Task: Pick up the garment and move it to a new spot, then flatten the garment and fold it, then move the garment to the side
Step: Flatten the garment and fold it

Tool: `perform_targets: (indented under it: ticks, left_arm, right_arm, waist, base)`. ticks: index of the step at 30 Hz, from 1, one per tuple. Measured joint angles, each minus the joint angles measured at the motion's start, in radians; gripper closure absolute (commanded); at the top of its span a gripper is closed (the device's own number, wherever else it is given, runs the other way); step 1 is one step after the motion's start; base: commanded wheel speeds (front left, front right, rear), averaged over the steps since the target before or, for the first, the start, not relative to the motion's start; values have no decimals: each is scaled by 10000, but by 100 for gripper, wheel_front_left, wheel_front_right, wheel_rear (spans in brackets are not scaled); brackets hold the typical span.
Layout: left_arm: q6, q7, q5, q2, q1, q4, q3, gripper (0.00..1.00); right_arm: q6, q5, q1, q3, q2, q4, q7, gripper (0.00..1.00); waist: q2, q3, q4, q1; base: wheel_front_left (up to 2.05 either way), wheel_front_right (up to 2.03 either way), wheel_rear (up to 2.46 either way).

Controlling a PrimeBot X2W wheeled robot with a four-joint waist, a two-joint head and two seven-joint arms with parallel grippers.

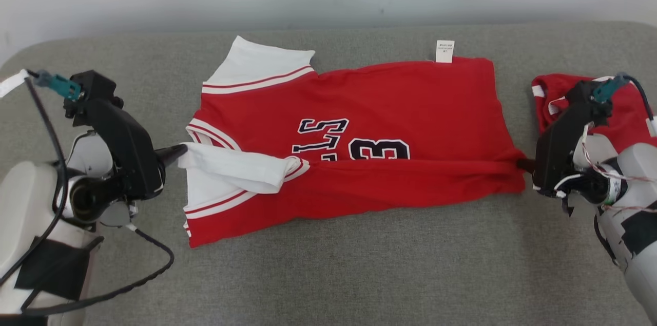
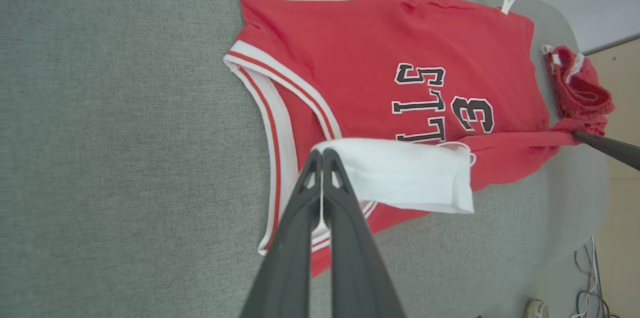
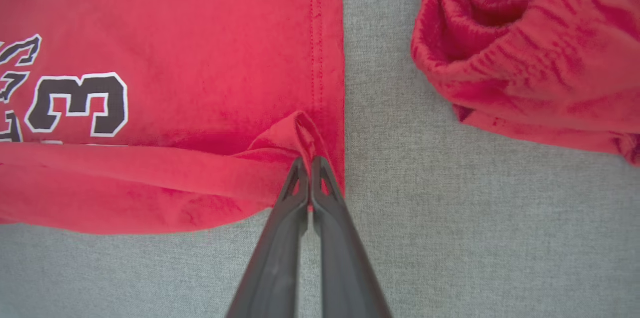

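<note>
The garment point(image 1: 390, 110) is a red basketball jersey with white trim, dark lettering and the number 3, lying spread on the grey cushion; its near edge is folded up over the lower part. My left gripper point(image 1: 180, 153) is shut on the white sleeve edge point(image 2: 400, 173) at the jersey's left side, fingertips point(image 2: 322, 157) pinching the cloth. At the jersey's right hem, my right gripper point(image 1: 521, 164) is shut on a bunched red fold point(image 3: 300, 132). The same gripper point(image 2: 582, 136) appears as a dark tip in the left wrist view.
A second red garment point(image 1: 621, 110) lies crumpled at the right end of the cushion, behind my right arm, and again point(image 3: 530, 47) in the right wrist view. The grey cushion point(image 1: 328, 274) has bare room in front of the jersey. A pale wall rises behind.
</note>
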Motion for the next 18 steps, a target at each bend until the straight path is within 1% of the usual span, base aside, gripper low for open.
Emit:
perform_targets:
  ticks: [10,12,15,18]
  left_arm:
    - [-25,54,717,-12,-1024,1028,-550,100]
    - [-98,-31,826,-31,-1223,1254,-688,100]
    - [-105,-153,909,-98,-1442,1590,-813,100]
    - [-165,-280,930,-167,-1586,1839,-892,100]
  right_arm:
    - [-84,-136,-1004,274,213,537,257,100]
    - [-82,-201,-1192,309,209,658,253,100]
    - [-65,-314,-1385,357,211,878,236,100]
    - [38,-316,-1489,395,226,1070,194,100]
  waist:
    - [0,637,-10,-1]
    - [0,754,-14,-1]
    - [0,867,-11,0]
    - [0,914,3,-1]
  base:
    - [0,0,0]
    - [0,0,0]
    - [0,0,0]
    - [0,0,0]
